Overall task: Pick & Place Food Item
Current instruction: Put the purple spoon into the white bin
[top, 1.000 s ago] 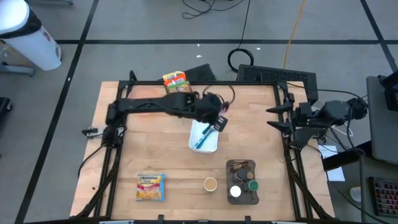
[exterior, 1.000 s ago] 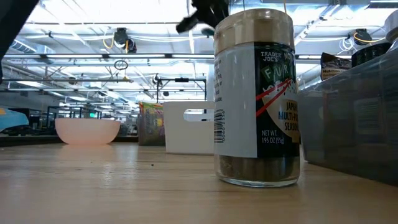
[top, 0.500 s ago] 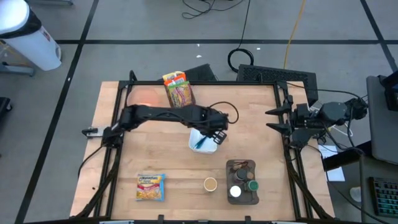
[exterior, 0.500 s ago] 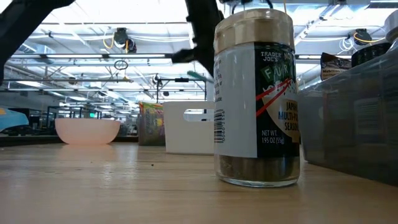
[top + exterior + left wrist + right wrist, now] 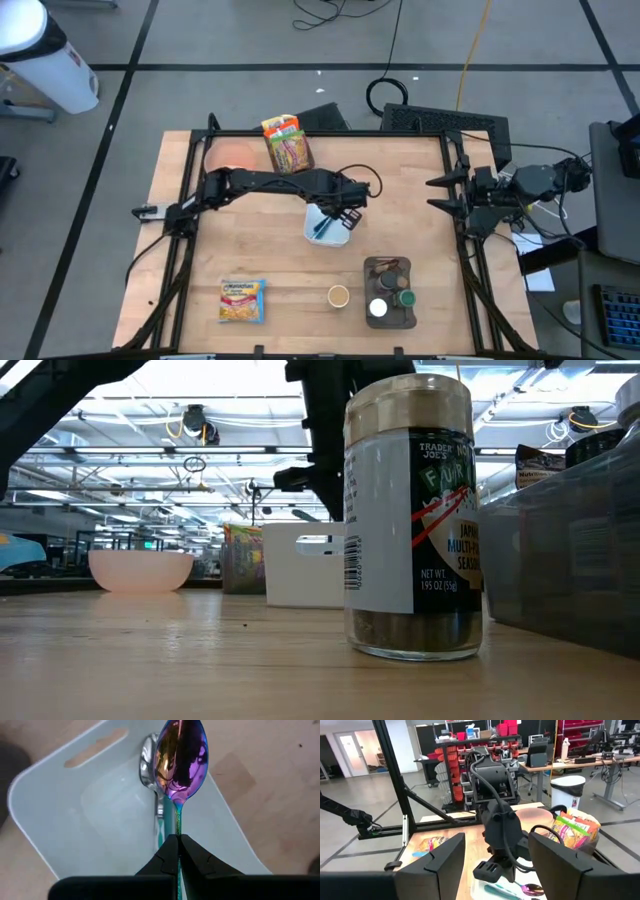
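The left gripper (image 5: 178,851) is clenched on the thin stem of an iridescent spoon (image 5: 181,762), its two dark fingers pinched together just below the bowl. A second ago it was beside the white bin (image 5: 327,224), toward the tabletop's far edge, with the spoon out in the air; since then the arm has swung in and dropped, so the gripper now hangs directly over the bin near the middle of the tabletop. In the low view its dark bulk has come down behind the furikake jar (image 5: 411,520), closer to the bin's rim. I judge that the carry is finished and what remains is the lowering and letting go, though the task names a food item and what is held is cutlery.

The spoon is held bowl-forward, pointing down into the bin. Its bowl is mirror-bright, shading from gold to violet and blue, and the stem looks teal-green. Under it, inside the bin, lies a plain silver spoon (image 5: 148,762) with a teal handle running alongside; whether the two touch I cannot tell. The bin is a white plastic tub with a slot handle in one wall.

The right gripper (image 5: 447,194) waits at the tabletop's right edge, fingers spread and holding nothing. The packaged foods, a noodle packet (image 5: 241,300) near the front left corner and a snack bag (image 5: 284,142) at the far edge, lie untouched.
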Robot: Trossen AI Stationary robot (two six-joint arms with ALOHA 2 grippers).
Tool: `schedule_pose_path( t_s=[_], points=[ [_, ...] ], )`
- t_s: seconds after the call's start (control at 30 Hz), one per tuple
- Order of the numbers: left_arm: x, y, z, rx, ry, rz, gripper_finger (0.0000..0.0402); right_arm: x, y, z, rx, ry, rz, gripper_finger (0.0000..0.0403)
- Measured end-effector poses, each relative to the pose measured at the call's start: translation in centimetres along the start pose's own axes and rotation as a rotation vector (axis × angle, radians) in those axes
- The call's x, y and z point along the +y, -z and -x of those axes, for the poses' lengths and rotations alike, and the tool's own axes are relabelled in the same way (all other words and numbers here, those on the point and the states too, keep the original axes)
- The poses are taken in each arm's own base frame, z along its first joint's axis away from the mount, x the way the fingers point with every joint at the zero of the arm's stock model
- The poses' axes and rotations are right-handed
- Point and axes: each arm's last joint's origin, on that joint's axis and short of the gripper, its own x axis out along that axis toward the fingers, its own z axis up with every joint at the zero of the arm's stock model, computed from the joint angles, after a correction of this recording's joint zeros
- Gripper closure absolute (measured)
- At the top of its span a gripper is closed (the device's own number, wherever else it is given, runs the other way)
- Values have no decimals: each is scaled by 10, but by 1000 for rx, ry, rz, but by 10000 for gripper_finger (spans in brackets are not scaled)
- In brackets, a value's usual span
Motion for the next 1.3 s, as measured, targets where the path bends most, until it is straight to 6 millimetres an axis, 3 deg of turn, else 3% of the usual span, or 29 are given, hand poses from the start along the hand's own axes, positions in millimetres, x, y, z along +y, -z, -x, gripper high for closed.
schedule_pose_path(
  t_s=[0.53, 1.3],
  points=[
    [5, 7, -40, 51, 60, 58, 398, 0, 0, 0, 4, 1, -7, 193],
    [14, -3, -45, 19, 46, 104, 399, 0, 0, 0, 4, 5, -8, 193]
  ],
)
